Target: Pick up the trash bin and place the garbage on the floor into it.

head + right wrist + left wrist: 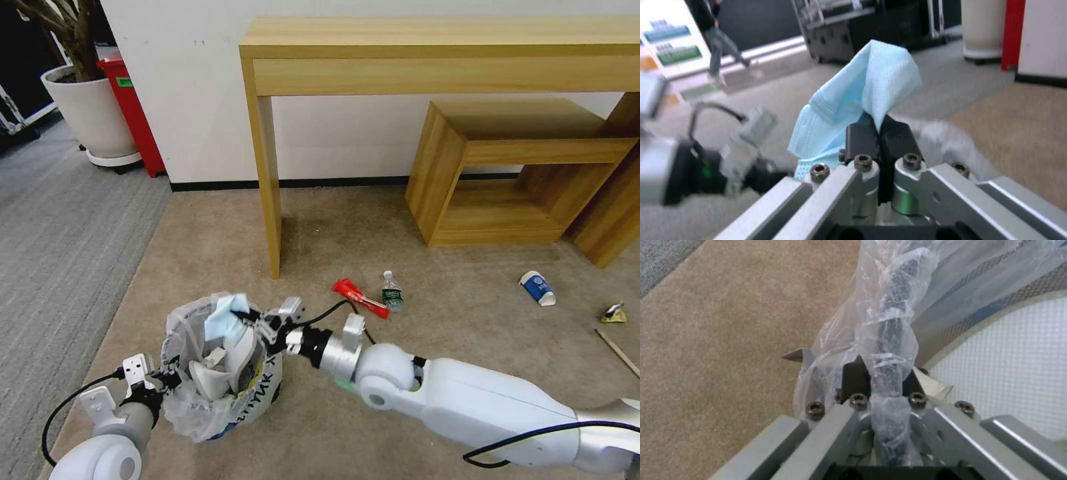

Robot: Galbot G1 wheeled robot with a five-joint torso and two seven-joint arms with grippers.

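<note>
The trash bin [253,393], black with a crinkled white bag liner, hangs just above the beige carpet floor [413,347]. My left gripper [171,381] is shut on its left rim; the left wrist view shows the bag-wrapped rim [893,306] pinched in that gripper [880,373]. White slippers [223,365] lie inside. My right gripper [257,321] is over the bin's mouth, shut on a blue mask [225,319], also seen in the right wrist view [862,96]. A red wrapper [360,298], small bottle [392,291], paper cup [537,288], crumpled scrap [614,313] and wooden stick [617,350] lie on the carpet.
A wooden desk stands ahead with its leg [269,187] near the wrapper. A low wooden shelf [467,167] sits under it on the right. Grey ribbed carpet [60,227], a white planter [93,113] and a red bin [137,120] are to the left.
</note>
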